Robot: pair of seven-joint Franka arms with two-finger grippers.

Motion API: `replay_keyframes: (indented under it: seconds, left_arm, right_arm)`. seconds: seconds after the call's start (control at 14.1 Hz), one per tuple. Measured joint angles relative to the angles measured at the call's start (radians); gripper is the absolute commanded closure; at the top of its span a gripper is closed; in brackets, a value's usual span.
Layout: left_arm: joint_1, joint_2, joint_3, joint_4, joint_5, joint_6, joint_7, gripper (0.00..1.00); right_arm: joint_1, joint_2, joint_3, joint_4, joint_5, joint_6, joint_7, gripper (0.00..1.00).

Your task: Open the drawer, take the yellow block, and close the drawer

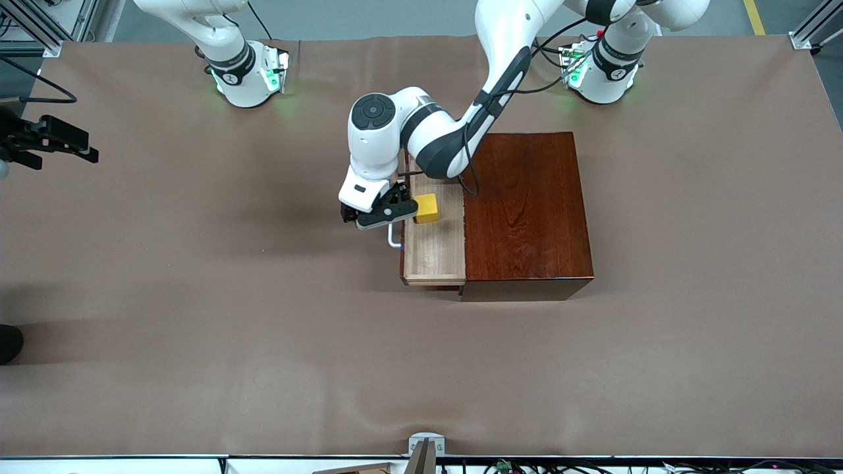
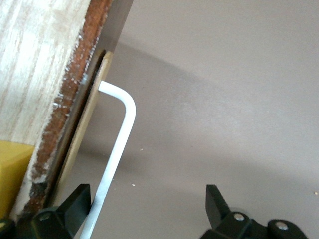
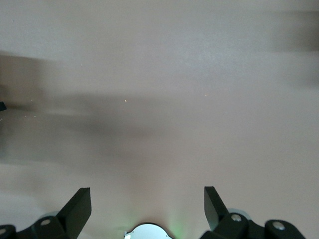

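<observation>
The drawer point(image 1: 435, 253) stands pulled out of the dark reddish-brown box point(image 1: 527, 210) toward the right arm's end of the table, showing its pale wood floor. The yellow block point(image 1: 427, 208) sits in it, and also shows at the edge of the left wrist view point(image 2: 10, 174). My left gripper point(image 1: 385, 214) is open at the drawer's front, with the white bar handle point(image 1: 394, 237) between its fingers. In the left wrist view the handle point(image 2: 119, 144) runs close beside one finger point(image 2: 75, 204) of the gripper point(image 2: 147, 209). My right gripper point(image 1: 79, 148) waits open and empty over the table's edge point(image 3: 147, 206).
Brown cloth point(image 1: 263, 342) covers the whole table. The two arm bases point(image 1: 247, 72) point(image 1: 602, 72) stand along the edge farthest from the front camera. The left arm's forearm hangs over the box's corner farthest from the camera.
</observation>
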Motion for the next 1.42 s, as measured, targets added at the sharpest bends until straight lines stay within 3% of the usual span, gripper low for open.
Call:
replay_keyframes:
  seconds: [0.64,0.92,1.42]
  left_arm:
    - [-0.001,-0.025,-0.008,0.042,-0.009,-0.012,0.005,0.00]
    - [0.003,-0.122,-0.003,0.059,-0.010,-0.065,0.014,0.00]
    - [0.113,-0.324,0.005,0.049,-0.010,-0.315,0.240,0.00]
  right_arm:
    - [0.000,0.003,-0.009,0.007,-0.004,0.002,0.000,0.00]
    - [-0.001,0.021,-0.022,0.008,-0.017,0.009,0.000,0.00]
    - [-0.003,0.091,-0.087,0.034,-0.017,0.034,-0.001,0.00]
